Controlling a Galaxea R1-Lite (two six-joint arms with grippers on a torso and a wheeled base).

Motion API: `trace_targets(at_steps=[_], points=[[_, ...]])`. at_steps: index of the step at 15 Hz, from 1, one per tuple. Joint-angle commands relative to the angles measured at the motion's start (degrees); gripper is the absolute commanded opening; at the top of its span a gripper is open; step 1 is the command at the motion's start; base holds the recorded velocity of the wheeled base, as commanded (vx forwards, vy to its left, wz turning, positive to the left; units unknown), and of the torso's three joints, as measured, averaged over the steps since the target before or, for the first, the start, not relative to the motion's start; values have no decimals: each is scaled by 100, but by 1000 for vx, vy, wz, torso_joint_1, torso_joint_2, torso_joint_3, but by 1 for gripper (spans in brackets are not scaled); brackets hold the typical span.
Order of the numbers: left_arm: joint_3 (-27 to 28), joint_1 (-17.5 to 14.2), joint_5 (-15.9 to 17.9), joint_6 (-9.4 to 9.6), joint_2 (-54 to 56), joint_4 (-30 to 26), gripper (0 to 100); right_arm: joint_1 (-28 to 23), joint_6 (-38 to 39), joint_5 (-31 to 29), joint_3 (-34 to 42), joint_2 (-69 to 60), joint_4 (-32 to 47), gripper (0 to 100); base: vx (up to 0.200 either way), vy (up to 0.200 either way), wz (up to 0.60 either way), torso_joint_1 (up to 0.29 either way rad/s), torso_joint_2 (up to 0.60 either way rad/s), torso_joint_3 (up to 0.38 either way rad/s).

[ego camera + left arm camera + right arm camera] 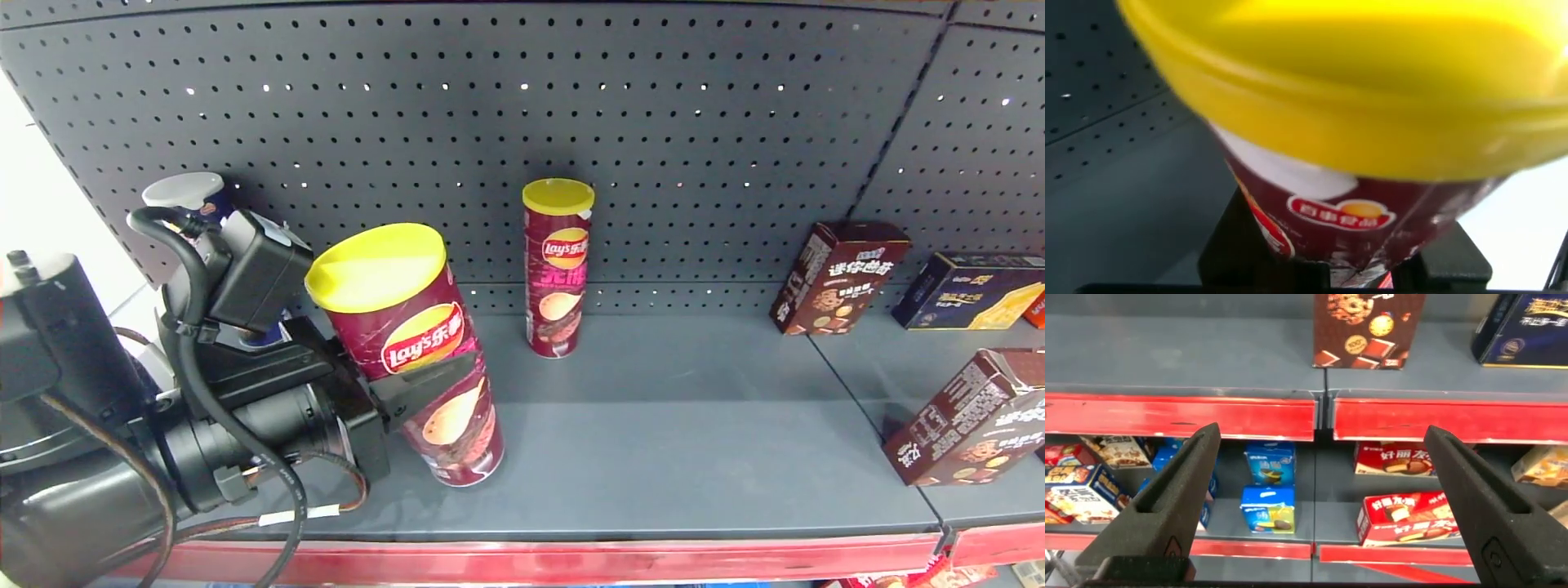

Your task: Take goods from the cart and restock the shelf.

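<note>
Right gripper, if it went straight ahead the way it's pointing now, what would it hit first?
Most likely the red shelf edge, near the seam between its two strips; nothing shows nearer to the open right gripper. Angled slightly lower, it would reach the blue boxes instead; depth is unclear.

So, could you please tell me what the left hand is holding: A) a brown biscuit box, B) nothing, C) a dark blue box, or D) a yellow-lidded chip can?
D: the left hand is closed on the maroon, yellow-lidded chip can.
</note>
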State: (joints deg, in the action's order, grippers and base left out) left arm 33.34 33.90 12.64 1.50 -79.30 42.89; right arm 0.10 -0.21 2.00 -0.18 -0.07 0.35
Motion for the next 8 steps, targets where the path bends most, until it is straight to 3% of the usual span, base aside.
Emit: trace_targets(at_steps=[1, 8], points=[[-3, -68, 1, -1, 11, 0, 0, -1, -6, 2, 1, 7, 0, 100, 0, 0, 0, 0, 0, 0], [-109, -182, 10, 8, 99, -17, 0, 8, -6, 20, 1, 7, 9, 100, 0, 0, 0, 0, 0, 0]])
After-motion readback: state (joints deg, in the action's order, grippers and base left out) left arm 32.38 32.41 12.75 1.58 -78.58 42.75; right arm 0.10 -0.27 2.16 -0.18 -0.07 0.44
